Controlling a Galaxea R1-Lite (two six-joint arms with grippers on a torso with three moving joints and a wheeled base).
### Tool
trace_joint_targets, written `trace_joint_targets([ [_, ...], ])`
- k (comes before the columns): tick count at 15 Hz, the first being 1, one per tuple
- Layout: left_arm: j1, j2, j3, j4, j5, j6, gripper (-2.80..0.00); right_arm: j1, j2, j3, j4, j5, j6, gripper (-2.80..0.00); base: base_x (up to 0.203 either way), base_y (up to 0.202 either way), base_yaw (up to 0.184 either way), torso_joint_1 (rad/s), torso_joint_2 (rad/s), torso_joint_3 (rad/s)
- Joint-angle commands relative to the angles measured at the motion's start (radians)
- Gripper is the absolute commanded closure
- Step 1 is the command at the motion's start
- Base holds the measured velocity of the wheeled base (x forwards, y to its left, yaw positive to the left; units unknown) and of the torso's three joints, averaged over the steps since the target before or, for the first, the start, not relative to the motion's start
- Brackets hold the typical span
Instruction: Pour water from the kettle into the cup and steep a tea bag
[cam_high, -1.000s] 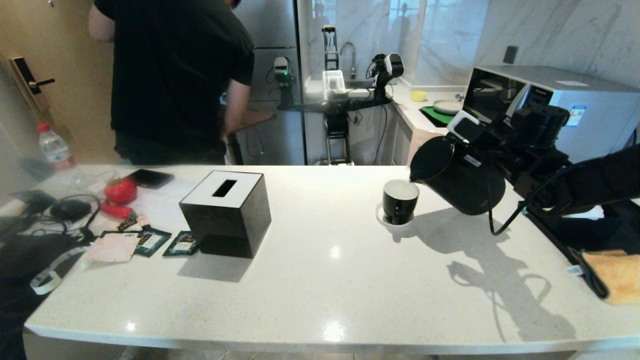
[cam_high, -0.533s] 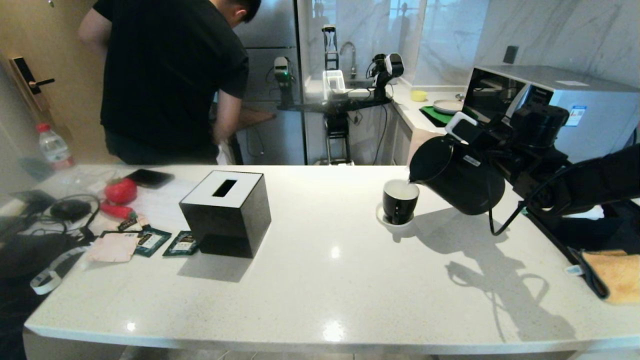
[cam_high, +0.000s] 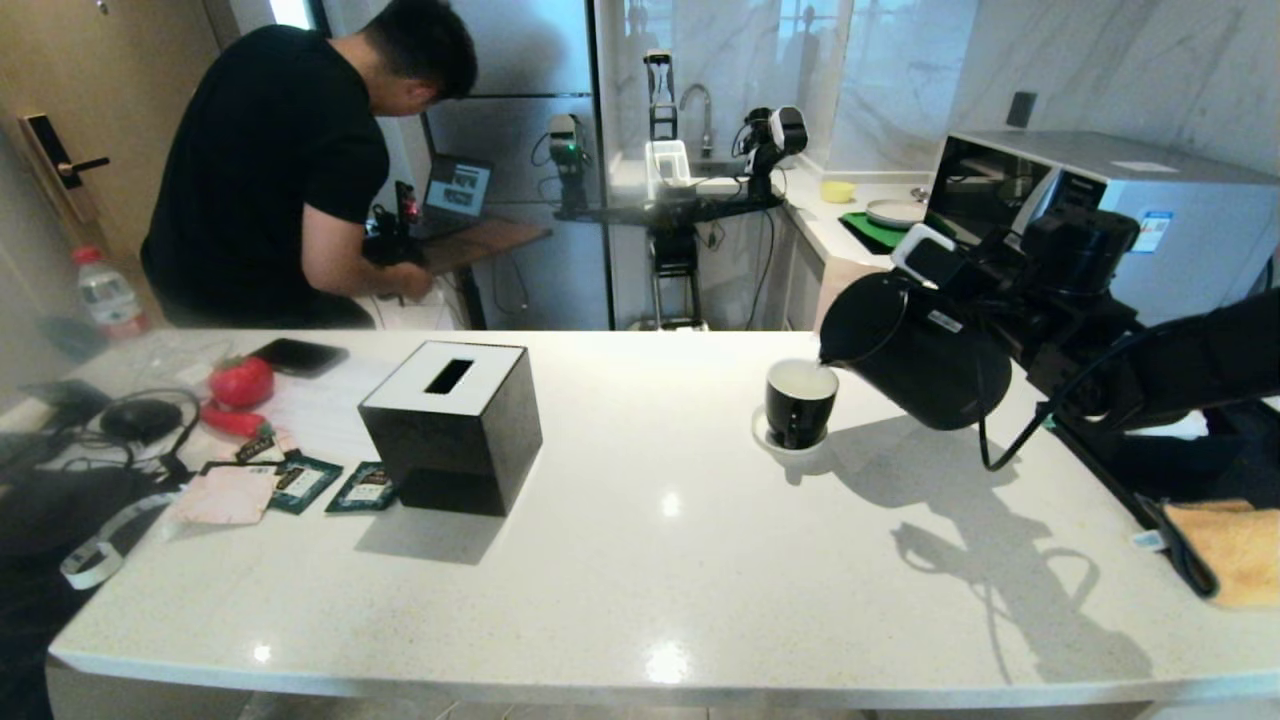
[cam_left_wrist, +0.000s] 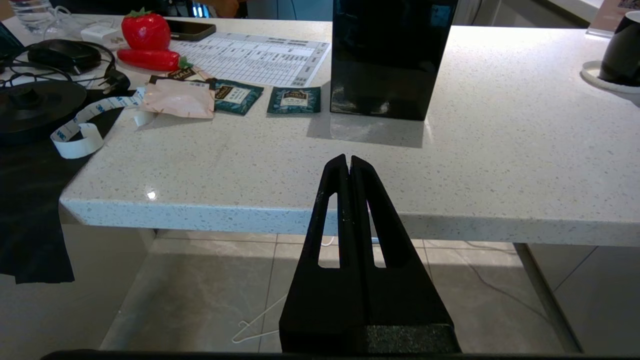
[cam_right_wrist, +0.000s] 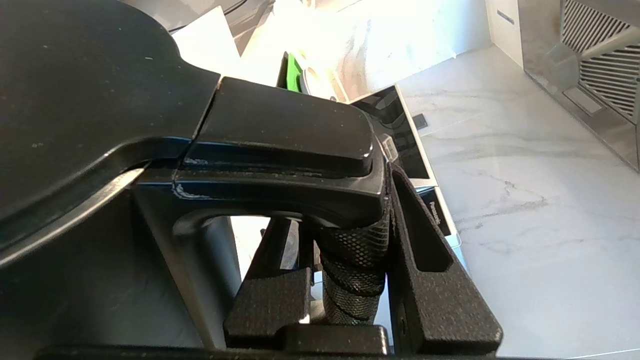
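Observation:
The matte black kettle (cam_high: 920, 360) hangs tilted over the right part of the white counter (cam_high: 660, 560), its spout at the rim of the cup (cam_high: 800, 402). The glossy black cup stands on its small white saucer (cam_high: 790, 446), and its inside looks pale. I cannot make out a stream of water. My right gripper (cam_right_wrist: 345, 220) is shut on the kettle's knurled handle (cam_right_wrist: 355, 270), below the lid (cam_right_wrist: 75, 100). My left gripper (cam_left_wrist: 348, 159) is shut and empty, parked low before the counter's front edge. The tea bag is out of view.
A black cube tissue box (cam_high: 450, 425) stands mid-left on the counter. Green sachets (cam_high: 335, 485), a pink wrapper (cam_high: 225, 495), red toy fruit (cam_high: 240, 382) and cables lie at far left. A person (cam_high: 290, 170) bends behind the counter. A microwave (cam_high: 1120, 200) and a black tray (cam_high: 1150, 470) are at the right.
The person behind the counter has bent down and shifted left. The kettle, the cup and both arms stay as they were.

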Motion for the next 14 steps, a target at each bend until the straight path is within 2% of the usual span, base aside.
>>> trace_joint_targets([
  [1,0.0,0.0,0.0,0.0,0.001,-0.001,0.0,0.0,-0.001,-0.001,-0.005,-0.001,-0.008,0.0,0.0,0.0,0.0,0.0,0.0,0.0],
  [14,0.0,0.001,0.0,0.0,0.001,-0.001,0.0,0.002,0.0,-0.003,-0.013,-0.001,-0.023,0.0,0.0,0.0,0.0,0.0,0.0,0.0],
])
